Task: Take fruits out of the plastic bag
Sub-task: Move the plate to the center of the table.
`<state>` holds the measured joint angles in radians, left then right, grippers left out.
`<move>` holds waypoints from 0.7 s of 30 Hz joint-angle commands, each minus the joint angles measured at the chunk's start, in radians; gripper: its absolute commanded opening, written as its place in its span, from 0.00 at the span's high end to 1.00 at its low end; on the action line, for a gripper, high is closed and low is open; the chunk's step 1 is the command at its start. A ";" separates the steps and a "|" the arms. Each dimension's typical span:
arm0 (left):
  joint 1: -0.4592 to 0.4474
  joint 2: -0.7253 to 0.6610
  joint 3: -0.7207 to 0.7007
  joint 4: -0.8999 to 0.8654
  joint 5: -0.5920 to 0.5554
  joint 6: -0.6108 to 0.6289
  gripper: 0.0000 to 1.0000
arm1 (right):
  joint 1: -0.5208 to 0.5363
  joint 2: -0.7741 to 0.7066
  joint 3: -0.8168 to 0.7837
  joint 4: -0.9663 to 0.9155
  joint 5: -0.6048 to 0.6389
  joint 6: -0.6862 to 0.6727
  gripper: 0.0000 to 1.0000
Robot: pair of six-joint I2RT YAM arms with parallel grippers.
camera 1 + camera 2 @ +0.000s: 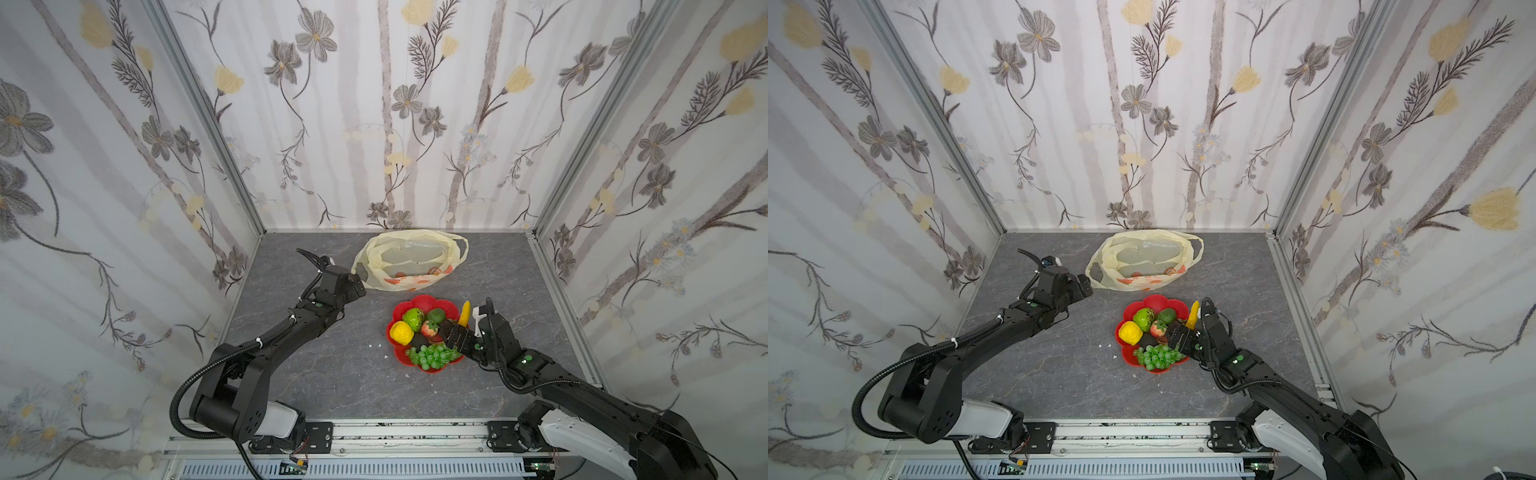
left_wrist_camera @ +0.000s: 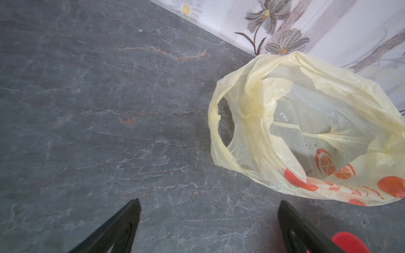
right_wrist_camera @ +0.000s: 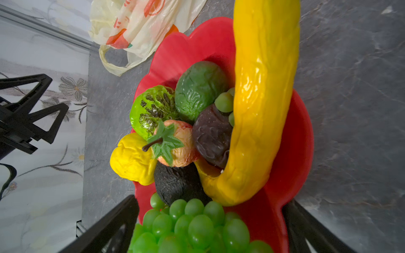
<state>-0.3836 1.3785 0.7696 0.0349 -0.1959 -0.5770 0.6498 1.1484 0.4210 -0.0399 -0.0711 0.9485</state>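
The left end effector (image 2: 209,202) is released: its 2 black fingers (image 2: 122,221) stand wide apart with only bare counter (image 2: 109,109) between them. In both top views it hangs just beside the plastic bag (image 1: 409,259), at the bag's left handle loop; the wrist view shows a gap between fingers and film.

The right end effector (image 3: 210,199) is also spread wide and grasps nothing. It sits low over the near right edge of the red flower-shaped plate (image 3: 186,50), its fingers either side of the heap.

All the fruits in view lie on that plate. Closest to the right fingers is the green grape bunch (image 3: 192,230). The yellow banana (image 3: 263,98) leans along the plate's right rim, with one end sticking out past it. Next come a black bumpy piece (image 3: 175,184), the dark brown piece (image 3: 212,135) and the orange-pink fruit (image 3: 177,144) with its green leaf cap. Beyond them are the bumpy yellow lemon (image 3: 131,160), the bumpy green citrus (image 3: 151,109) and the dark green avocado (image 3: 199,89).

The bag lies behind the plate, against the floral back wall (image 1: 374,124), its mouth gaping. Its print shows orange-red whole oranges and slices. A row of small orange-red characters runs below them, too crumpled to read.
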 commanded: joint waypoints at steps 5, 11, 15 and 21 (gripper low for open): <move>0.042 -0.196 -0.173 0.079 -0.101 -0.029 0.00 | 0.068 0.151 0.098 0.147 0.025 0.030 0.00; 0.063 -0.289 -0.242 0.085 -0.140 -0.029 0.00 | 0.096 0.258 0.165 0.177 0.019 0.026 0.00; 0.066 -0.303 -0.256 0.092 -0.155 -0.030 0.00 | 0.111 0.313 0.208 0.171 0.020 0.016 0.00; 0.075 -0.297 -0.255 0.103 -0.176 -0.026 0.00 | 0.112 0.274 0.223 0.058 0.096 -0.029 0.00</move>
<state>-0.3122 1.0813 0.5179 0.1040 -0.3305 -0.5987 0.7609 1.4441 0.6319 0.0612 -0.0364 0.9524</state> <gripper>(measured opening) 0.997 0.996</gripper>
